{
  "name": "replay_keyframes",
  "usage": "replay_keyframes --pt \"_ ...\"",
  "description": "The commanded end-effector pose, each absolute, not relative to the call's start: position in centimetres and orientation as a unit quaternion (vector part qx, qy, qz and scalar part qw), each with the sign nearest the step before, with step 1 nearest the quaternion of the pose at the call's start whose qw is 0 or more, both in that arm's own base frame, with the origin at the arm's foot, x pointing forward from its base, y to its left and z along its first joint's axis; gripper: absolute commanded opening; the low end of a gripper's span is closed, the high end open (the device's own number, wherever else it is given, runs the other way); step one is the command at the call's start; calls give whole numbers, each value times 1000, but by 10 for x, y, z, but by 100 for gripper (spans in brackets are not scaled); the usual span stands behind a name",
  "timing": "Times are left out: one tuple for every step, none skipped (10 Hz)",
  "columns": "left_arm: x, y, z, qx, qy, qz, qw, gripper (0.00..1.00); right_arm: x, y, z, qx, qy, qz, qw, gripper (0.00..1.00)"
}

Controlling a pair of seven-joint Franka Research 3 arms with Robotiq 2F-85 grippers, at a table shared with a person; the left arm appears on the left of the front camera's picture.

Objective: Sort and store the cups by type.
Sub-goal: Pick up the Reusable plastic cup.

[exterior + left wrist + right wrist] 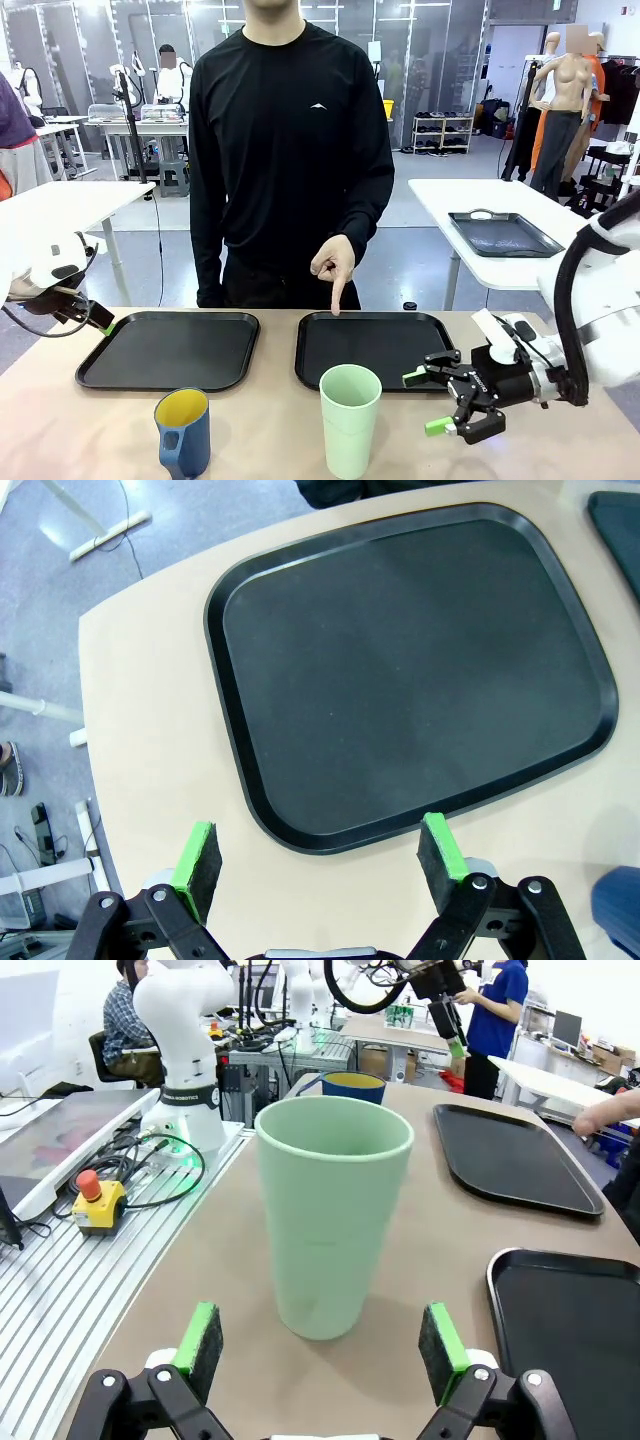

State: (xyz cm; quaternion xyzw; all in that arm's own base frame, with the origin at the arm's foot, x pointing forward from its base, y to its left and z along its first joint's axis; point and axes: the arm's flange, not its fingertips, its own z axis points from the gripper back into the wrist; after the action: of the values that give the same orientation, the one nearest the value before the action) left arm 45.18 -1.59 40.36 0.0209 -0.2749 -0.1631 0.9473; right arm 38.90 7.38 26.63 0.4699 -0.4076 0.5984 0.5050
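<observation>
I am aiming my open right hand at the mint-green tumbler, risking toppling it with an off-centre finger.

On the table, the left tray and the right tray lie side by side. The mug stands before the left tray, the tumbler before the right, with the right pincer just beside it on its right. Behind, a person's hand points down over the right tray's far rim.
</observation>
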Motion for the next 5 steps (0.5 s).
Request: replay_keyframes --pt "452 -13 404 24 -275 -166 947 100 384 91 237 476 -410 602 492 100" --pt "452 -13 404 24 -275 -166 947 100 383 100 232 485 -409 601 487 100" --pt "452 -13 404 24 -275 -166 947 100 382 109 227 493 -408 598 482 100" --pt "452 -13 404 24 -275 -166 947 100 382 117 223 500 -405 599 478 100" --pt "452 -13 404 24 -275 -166 947 100 381 126 220 505 -404 597 475 100"
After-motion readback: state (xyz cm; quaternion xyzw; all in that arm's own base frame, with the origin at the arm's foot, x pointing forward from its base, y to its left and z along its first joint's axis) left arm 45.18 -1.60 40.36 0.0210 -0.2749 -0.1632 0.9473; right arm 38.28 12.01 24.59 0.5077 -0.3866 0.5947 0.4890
